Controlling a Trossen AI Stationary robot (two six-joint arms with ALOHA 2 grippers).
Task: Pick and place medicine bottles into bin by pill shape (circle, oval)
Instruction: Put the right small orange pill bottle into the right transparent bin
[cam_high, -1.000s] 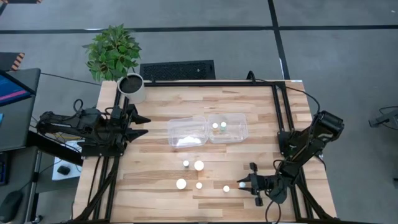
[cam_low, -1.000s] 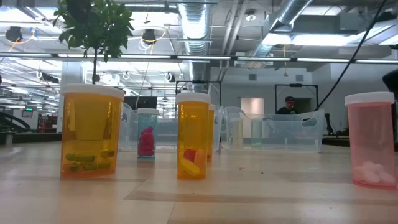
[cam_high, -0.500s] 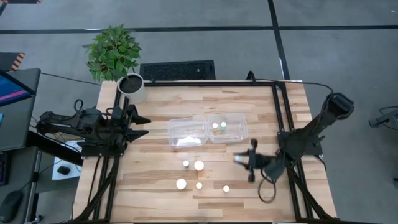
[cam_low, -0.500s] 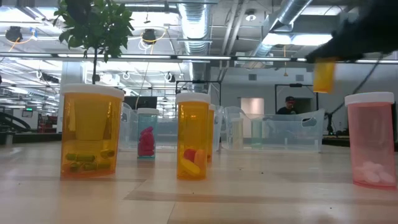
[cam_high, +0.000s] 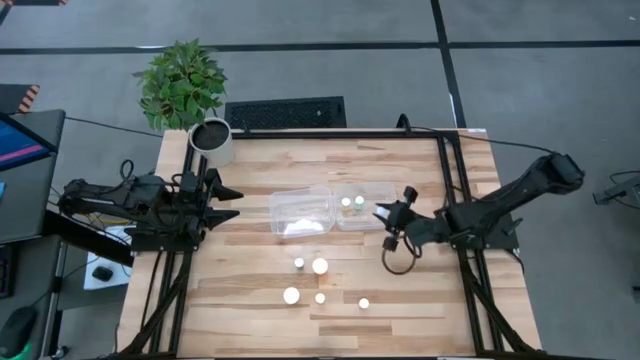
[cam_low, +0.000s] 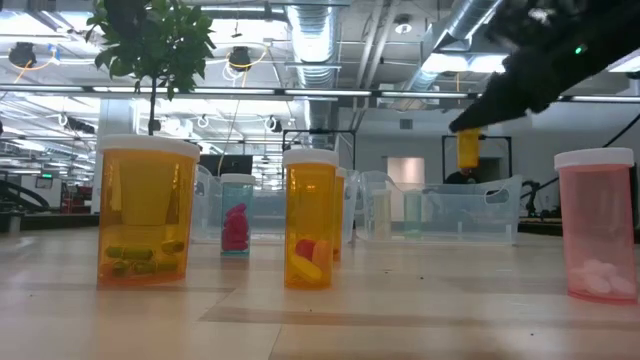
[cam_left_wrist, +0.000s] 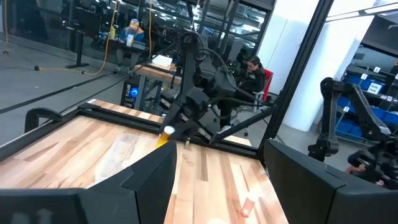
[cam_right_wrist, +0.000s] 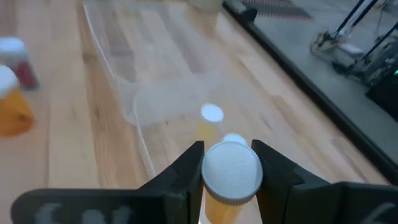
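I see the wooden counter (cam_high: 250, 320) with plenty of bare board along its near edge and at both ends, and black frame rails running down each side. A white plant pot (cam_high: 212, 141) stands at the far left corner. Two clear bins sit side by side mid-counter: the left bin (cam_high: 300, 212) and the right bin (cam_high: 366, 204), which has two white-capped bottles (cam_high: 352, 202) inside. Five more bottles (cam_high: 320, 266) stand loose in front of the bins, well apart from the near edge. My right claw (cam_high: 389, 219) hangs in the air just beside the right bin's outer edge, its fingers (cam_right_wrist: 184, 168) clamped on an orange bottle (cam_right_wrist: 230, 177) with a white cap. My left claw (cam_high: 228, 201) waits at the counter's left edge with its fingers spread apart. Beyond the counter I see an open workshop room.
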